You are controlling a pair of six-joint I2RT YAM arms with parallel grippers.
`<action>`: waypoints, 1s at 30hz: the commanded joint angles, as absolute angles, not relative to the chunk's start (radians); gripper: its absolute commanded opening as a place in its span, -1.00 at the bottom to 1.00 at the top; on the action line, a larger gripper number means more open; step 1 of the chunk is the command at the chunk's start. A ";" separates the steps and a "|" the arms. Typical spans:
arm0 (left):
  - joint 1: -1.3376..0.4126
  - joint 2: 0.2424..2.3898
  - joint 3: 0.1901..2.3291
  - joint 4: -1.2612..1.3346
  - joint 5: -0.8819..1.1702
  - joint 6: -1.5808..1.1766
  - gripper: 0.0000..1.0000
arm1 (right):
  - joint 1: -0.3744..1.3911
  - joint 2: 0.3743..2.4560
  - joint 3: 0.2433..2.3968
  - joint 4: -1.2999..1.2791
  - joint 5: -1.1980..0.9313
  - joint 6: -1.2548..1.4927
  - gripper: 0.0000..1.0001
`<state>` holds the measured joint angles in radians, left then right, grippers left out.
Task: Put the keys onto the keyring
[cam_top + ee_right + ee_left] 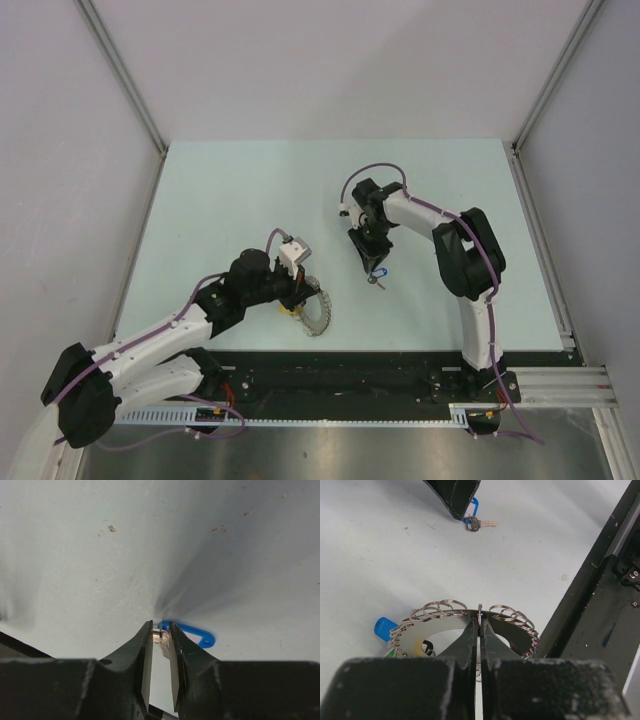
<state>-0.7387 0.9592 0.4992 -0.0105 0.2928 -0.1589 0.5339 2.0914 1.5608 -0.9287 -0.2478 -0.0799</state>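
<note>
The keyring (318, 310) hangs from my left gripper near the table's front edge, a wide silver band (415, 635) with small split rings round its rim. My left gripper (480, 622) is shut on its far rim, at one upright split ring. Blue (384, 628) and other tags hang at the band's left side. A key with a blue tag (481, 524) lies on the table further back. My right gripper (160, 634) points down at it, and its two fingertips are closing on the metal head (161, 636). The blue tag (197, 632) sticks out to the right behind them.
The pale green table (250, 200) ends at a black rail (600, 605) just in front of the keyring. Grey walls stand along the table's left, back and right sides. The two arms stay apart, with a short gap of table between keyring and key.
</note>
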 commanded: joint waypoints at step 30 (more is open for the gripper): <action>-0.732 0.933 0.522 0.014 0.331 -0.144 -0.99 | 0.575 2.080 1.615 -0.989 -0.160 -0.113 -1.00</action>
